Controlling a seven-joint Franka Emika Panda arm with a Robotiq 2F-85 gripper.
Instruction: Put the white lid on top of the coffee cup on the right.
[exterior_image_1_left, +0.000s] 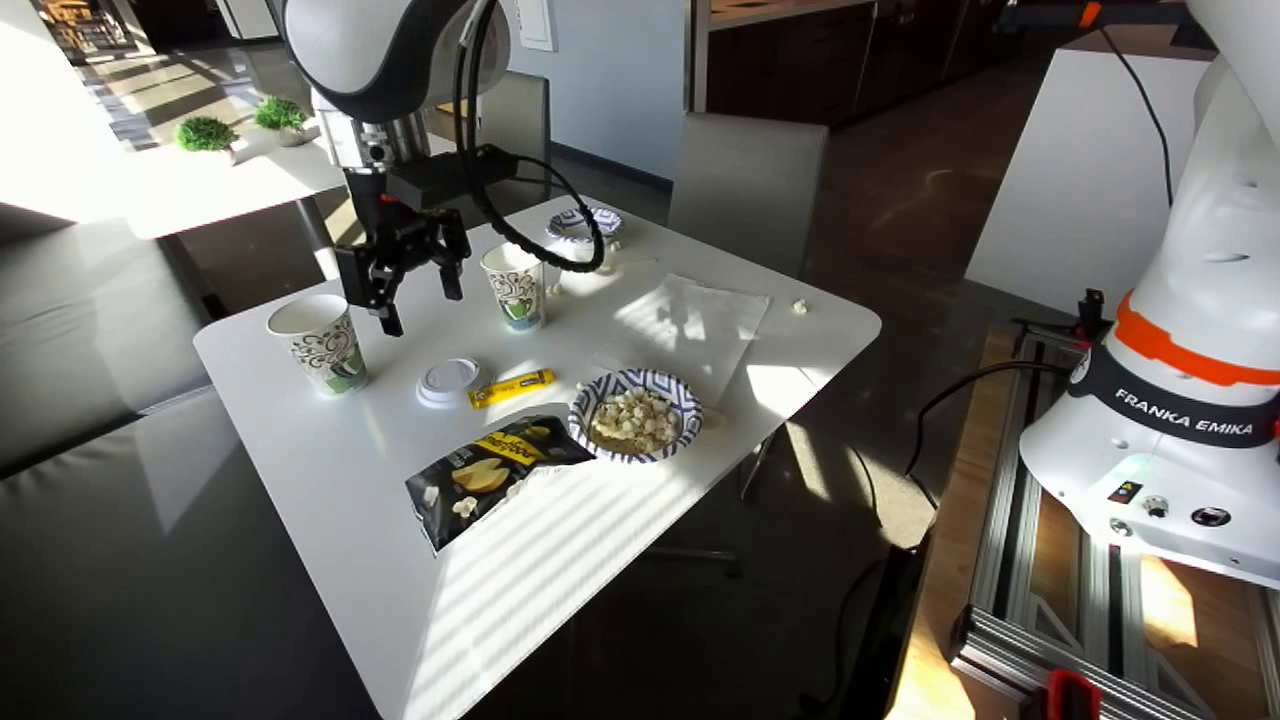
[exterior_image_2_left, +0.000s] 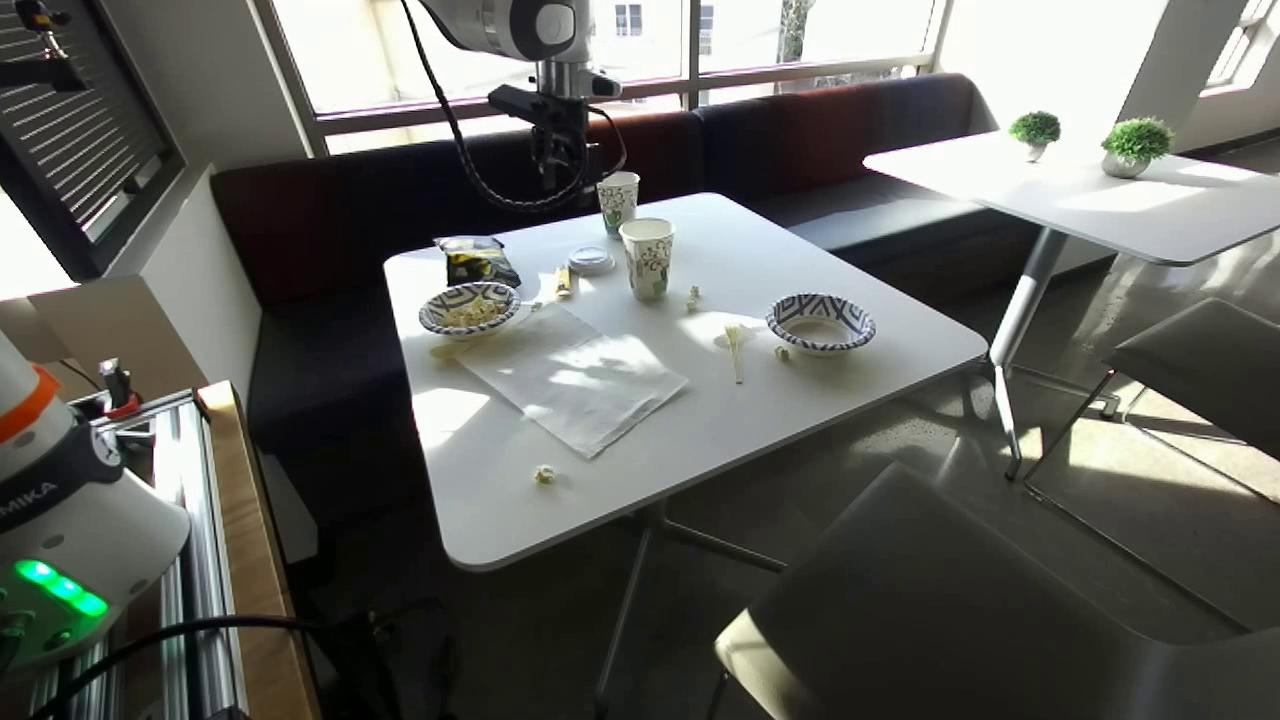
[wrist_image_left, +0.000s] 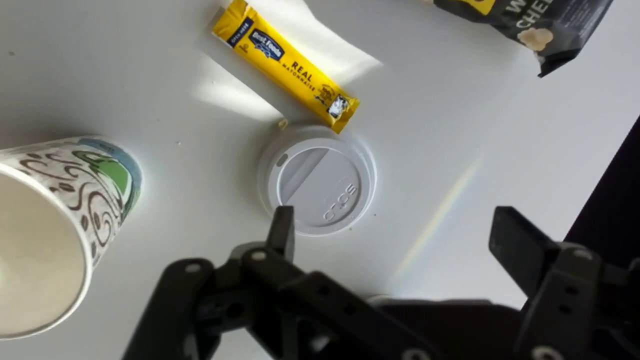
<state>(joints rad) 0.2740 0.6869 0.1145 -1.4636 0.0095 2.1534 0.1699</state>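
The white lid (exterior_image_1_left: 449, 382) lies flat on the table between two upright patterned paper cups, and also shows in the other views (exterior_image_2_left: 591, 261) (wrist_image_left: 320, 187). The coffee cup on the right (exterior_image_1_left: 517, 290) is open-topped in both exterior views (exterior_image_2_left: 648, 262) and stands left of the lid in the wrist view (wrist_image_left: 100, 185). The second cup (exterior_image_1_left: 325, 348) stands on the lid's other side (exterior_image_2_left: 617, 200); the gripper mostly hides it in the wrist view. My gripper (exterior_image_1_left: 423, 308) is open and empty above the table, pointing down; in the wrist view (wrist_image_left: 392, 225) its left fingertip overlaps the lid's lower edge.
A yellow mayonnaise packet (wrist_image_left: 290, 70) nearly touches the lid. A black snack bag (exterior_image_1_left: 490, 470) and a popcorn bowl (exterior_image_1_left: 690, 410) lie beyond. A patterned bowl (exterior_image_2_left: 820, 330), a napkin (exterior_image_2_left: 575, 380), a fork (exterior_image_2_left: 736, 355) and loose popcorn (exterior_image_2_left: 543, 474) are also on the table.
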